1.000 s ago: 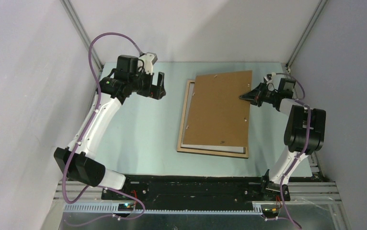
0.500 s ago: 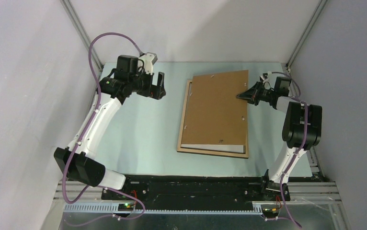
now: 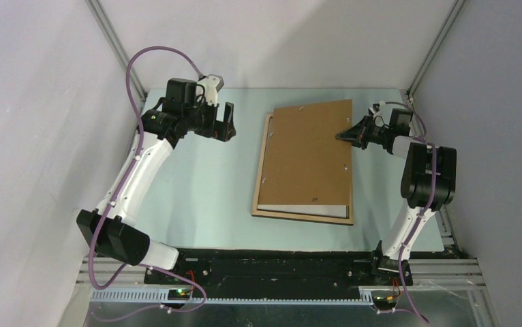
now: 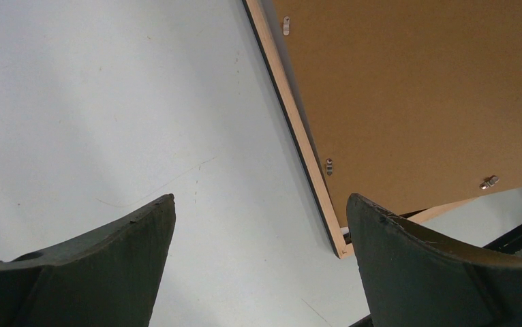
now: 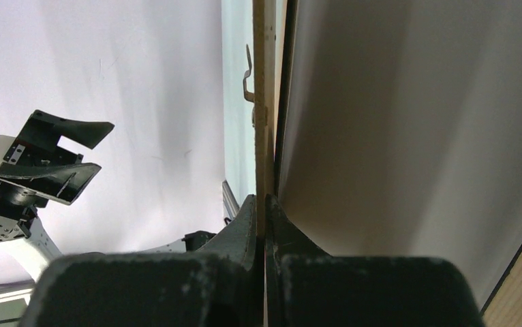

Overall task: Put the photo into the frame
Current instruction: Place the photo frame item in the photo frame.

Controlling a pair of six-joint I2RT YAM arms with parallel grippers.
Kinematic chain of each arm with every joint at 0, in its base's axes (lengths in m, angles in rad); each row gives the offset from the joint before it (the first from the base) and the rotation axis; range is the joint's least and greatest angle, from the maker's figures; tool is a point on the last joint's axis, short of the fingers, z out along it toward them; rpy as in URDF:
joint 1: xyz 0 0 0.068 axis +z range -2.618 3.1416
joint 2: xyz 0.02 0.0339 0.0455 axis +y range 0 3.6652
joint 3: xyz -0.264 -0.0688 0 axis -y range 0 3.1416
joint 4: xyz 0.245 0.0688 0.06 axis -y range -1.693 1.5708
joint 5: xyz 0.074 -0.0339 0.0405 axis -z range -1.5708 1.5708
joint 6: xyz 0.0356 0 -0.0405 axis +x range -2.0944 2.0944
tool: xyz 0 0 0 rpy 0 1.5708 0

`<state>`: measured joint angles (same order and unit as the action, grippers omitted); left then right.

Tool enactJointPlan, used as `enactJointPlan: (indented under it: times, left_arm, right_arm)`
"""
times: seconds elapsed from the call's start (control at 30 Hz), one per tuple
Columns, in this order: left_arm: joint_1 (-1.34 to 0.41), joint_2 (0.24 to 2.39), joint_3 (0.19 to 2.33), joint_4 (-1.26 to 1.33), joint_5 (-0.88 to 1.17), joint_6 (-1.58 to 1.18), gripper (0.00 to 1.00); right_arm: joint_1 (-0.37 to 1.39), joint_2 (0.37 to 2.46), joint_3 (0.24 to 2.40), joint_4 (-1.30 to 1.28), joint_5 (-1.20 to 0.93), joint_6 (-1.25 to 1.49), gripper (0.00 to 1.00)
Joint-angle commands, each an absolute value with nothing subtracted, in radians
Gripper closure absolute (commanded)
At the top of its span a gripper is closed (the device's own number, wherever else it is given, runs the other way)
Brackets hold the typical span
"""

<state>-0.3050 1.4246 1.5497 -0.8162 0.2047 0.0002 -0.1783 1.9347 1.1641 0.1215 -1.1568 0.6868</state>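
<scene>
The frame (image 3: 299, 216) lies back side up on the table, light wood showing. The photo (image 3: 299, 207) lies in it white back up; only a pale strip at the near end shows. The brown backing panel (image 3: 309, 150) lies slanted over both. My right gripper (image 3: 345, 137) is shut on the panel's right edge, holding that side raised. In the right wrist view the gripper (image 5: 265, 201) pinches the thin panel edge (image 5: 266, 102), with the photo's pale back (image 5: 408, 136) below. My left gripper (image 3: 222, 122) is open and empty left of the frame's far corner; in its view (image 4: 259, 199) the frame rail (image 4: 299, 136) shows.
The pale blue table (image 3: 197, 184) is bounded by grey walls at the left, back and right. Small metal clips (image 4: 328, 165) sit along the backing panel's edges. The arm bases and a black rail (image 3: 279, 266) run along the near edge.
My right gripper has shifted the backing panel slightly left and away, so it sits more squarely over the frame. The left arm has not moved.
</scene>
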Motion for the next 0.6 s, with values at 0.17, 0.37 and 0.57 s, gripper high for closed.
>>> enactJointPlan:
  times: [0.17,0.37,0.57]
  left_arm:
    - [-0.3,1.395,1.536,-0.784,0.204,0.011,0.0]
    - [-0.299,1.394,1.534,-0.784,0.204,0.011,0.0]
    - [-0.3,1.392,1.534,-0.784,0.204,0.011,0.0]
  right_arm:
    - [-0.169,1.934,1.212,0.123,-1.237,0.695,1.0]
    - [-0.167,1.933,1.212,0.083,-1.236,0.672,1.0]
    - [-0.164,1.93,1.212,0.068,-1.238,0.662,1.0]
